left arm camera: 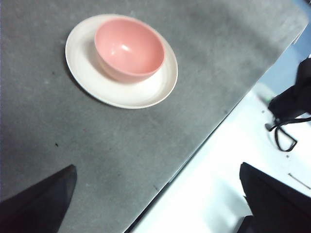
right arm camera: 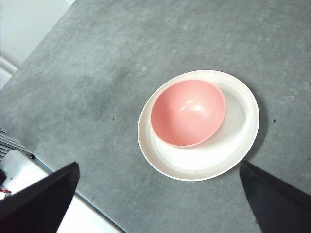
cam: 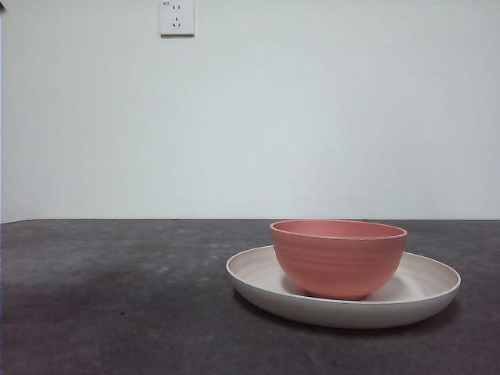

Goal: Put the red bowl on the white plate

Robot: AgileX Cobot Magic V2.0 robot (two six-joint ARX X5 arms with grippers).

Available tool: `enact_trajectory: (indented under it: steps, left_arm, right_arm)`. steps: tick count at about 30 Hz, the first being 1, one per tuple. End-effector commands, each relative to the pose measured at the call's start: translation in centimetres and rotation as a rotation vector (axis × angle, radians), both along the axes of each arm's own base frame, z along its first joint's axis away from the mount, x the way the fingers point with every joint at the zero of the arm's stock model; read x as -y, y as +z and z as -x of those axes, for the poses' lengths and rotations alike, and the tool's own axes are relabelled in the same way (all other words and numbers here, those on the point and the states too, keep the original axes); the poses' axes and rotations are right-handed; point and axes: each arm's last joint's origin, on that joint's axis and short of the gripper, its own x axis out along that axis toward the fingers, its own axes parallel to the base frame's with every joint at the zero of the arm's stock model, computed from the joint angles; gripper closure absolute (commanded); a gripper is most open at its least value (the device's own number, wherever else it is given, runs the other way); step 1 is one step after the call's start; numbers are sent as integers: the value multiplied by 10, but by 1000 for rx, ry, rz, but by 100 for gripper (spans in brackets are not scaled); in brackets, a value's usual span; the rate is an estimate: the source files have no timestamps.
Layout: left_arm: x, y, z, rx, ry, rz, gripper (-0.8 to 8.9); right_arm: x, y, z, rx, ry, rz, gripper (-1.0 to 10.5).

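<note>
1. Black jaws of the left gripper (left arm camera: 155,204) are standing spread wide at the lower corners of the left wrist view, pinching nothing and hanging well apart from the dishes.
2. Black jaws of the right gripper (right arm camera: 160,204) are likewise gaping at the lower corners of the right wrist view, carrying nothing.
3. The red bowl (cam: 338,258) is sitting upright inside the white plate (cam: 426,293), right of centre in the front view, and its hollow is showing nothing in it.
4. The bowl is resting off-centre on the plate, nearer one side of the rim.
5. The plate is lying flat on the dark grey table (cam: 117,297).
6. A white wall socket (cam: 176,17) is showing at the upper left of the front view.
</note>
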Motion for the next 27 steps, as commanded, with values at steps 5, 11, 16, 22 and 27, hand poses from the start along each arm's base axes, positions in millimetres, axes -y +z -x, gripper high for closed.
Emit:
enact_trajectory:
  steps: [5,11,16,22,27]
  left_arm:
    - [-13,10,14,63,-5,78,251]
    - [-19,13,20,88,-6,104,251]
    - [-19,13,20,90,-6,106,251]
    - [-19,13,20,90,-6,106,251]
    - [-19,13,20,90,-6,106,251]
  right_arm:
    - [-4,-3,-15,-105,-6,-6,397]
    - [-7,-16,-44,-210,-22,41,403]
    - [-7,-37,-79,-306,-29,85,431]
    - [-1,-63,-120,-378,-68,96,431]
    - [1,-87,-148,-414,-85,97,533]
